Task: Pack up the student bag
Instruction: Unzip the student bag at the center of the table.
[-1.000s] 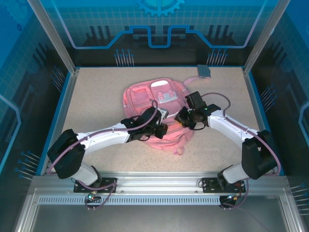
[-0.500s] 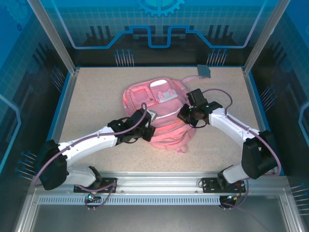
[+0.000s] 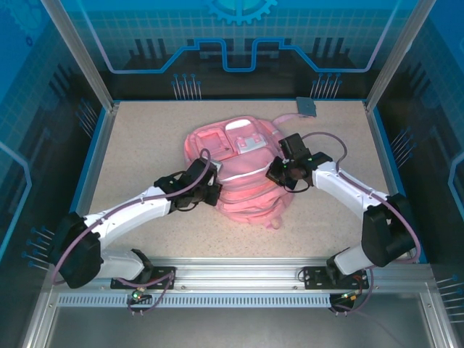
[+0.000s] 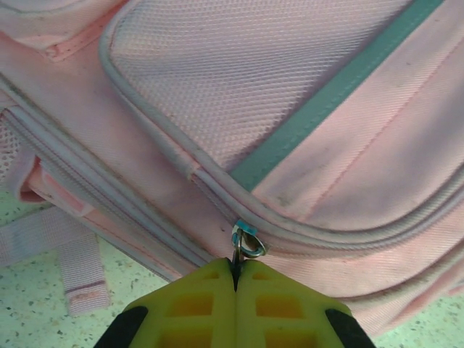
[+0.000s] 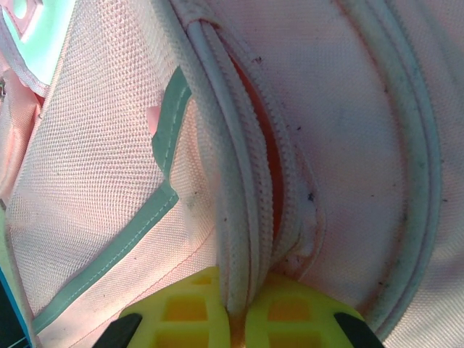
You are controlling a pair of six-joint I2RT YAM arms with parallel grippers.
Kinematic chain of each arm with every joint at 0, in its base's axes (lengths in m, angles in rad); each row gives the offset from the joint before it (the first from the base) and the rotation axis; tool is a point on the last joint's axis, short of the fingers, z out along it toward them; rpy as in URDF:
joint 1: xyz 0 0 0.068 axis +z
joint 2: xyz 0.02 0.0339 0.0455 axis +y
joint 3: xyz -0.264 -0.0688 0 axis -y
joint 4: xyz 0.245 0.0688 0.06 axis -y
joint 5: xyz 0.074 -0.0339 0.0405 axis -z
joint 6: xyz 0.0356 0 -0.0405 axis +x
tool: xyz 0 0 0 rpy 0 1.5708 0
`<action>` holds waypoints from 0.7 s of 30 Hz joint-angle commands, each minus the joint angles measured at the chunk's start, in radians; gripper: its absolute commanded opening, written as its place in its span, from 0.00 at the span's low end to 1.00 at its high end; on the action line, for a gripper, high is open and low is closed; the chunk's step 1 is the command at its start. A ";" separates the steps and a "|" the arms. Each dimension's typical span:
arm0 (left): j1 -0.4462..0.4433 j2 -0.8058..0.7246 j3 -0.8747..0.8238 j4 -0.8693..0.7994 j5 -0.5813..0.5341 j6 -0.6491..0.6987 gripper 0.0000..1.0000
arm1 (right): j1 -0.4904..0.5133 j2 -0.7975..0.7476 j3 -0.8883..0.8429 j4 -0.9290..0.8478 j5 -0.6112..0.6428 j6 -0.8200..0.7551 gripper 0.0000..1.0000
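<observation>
REMOTE STATION: The student bag [image 3: 239, 170] lies flat near the middle of the speckled surface [image 3: 145, 138], with one of my arms working at each side of it. My left jaws, at the bag's near-left edge, are pressed fully together on the small metal zip pull [image 4: 247, 243] of a pocket crossed by a teal stripe [image 4: 326, 94]. The yellow fingertips [image 4: 196, 312] meet with no gap, and a pink strap [image 4: 80, 272] rests on the surface just beside them. My right jaws, at the bag's right side, are clamped tight on the pale whitish zip trim [image 5: 232, 210] next to a zip parted a little (a sliver of darker pink shows in the gap). A small grey object [image 3: 307, 107] sits at the surface's far edge, well apart from both arms.
</observation>
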 commanded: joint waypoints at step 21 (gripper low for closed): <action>0.176 -0.067 -0.002 -0.033 -0.114 -0.092 0.63 | 0.024 0.086 0.216 -0.041 0.126 -0.327 0.70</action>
